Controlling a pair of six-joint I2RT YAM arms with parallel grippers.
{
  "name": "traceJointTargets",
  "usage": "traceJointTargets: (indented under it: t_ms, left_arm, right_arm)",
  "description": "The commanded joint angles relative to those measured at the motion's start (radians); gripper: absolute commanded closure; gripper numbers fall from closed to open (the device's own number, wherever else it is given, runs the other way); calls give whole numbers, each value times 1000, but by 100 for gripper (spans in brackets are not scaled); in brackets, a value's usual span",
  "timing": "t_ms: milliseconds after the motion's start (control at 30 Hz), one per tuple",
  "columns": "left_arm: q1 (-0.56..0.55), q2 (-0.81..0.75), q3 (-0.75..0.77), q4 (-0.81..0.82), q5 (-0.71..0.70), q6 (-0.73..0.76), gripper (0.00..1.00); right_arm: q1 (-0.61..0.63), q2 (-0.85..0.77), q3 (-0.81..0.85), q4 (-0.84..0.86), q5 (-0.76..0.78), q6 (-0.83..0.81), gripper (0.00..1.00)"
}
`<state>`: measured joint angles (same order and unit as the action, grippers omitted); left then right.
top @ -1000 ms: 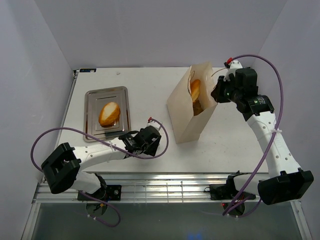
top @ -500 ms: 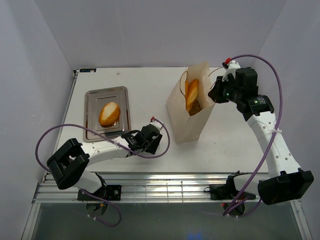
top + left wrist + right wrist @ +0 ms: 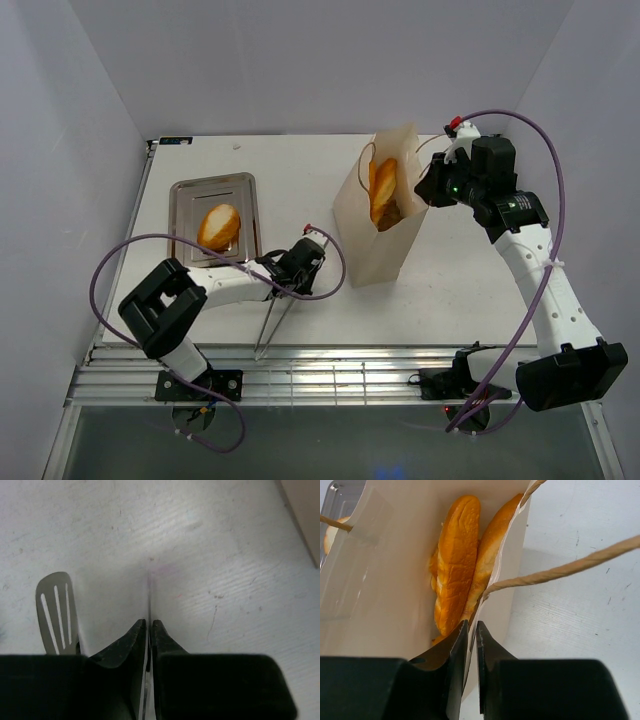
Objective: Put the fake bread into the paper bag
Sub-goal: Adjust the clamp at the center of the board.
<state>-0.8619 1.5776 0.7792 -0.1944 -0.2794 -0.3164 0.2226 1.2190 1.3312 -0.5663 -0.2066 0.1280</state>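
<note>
- A white counter (image 3: 300, 180) fills the middle; the wrist views show it scuffed, with small dark specks.
- Plain pale walls close it in: far wall (image 3: 330, 60), left wall (image 3: 60, 150) and right wall (image 3: 600, 100).
- A silver slotted rail (image 3: 330, 375) runs along the near edge.
- Below it lies a dark, blurred floor (image 3: 300, 450).
- The light is soft and even, with faint shadows.

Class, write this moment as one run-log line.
left gripper: shut on tongs | right gripper: shut on bag rim | baguette: in bag | roll: on tray
</note>
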Motion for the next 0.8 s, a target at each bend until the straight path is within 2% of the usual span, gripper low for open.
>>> traceJointTargets:
  t_ms: [0, 200, 467, 567, 600, 633, 733, 767]
  left_arm:
    - [20, 60, 67, 23, 9, -47, 81]
    - [83, 162, 179, 50, 13, -92, 89]
    - [213, 332, 402, 82, 45, -35, 89]
    - [233, 354, 446, 104, 55, -9, 66]
    - [233, 345, 434, 111, 48, -7, 47]
    - [233, 334, 422, 121, 46, -7, 39]
    - [233, 260, 339, 162, 49, -13, 30]
    - [233, 239, 315, 179, 46, -15, 21]
  right_arm:
    - [-5, -32, 2, 45, -14, 1, 82]
    - [-5, -32, -7, 48, -20, 1, 82]
    - [-3, -32, -6, 52, -40, 19, 82]
    - [-3, -29, 5, 45, -34, 21, 82]
    - [-5, -29, 9, 42, -31, 21, 82]
    - [-5, -24, 20, 40, -31, 21, 82]
    - [-5, -23, 25, 39, -33, 21, 82]
    - [-5, -23, 20, 43, -43, 21, 82]
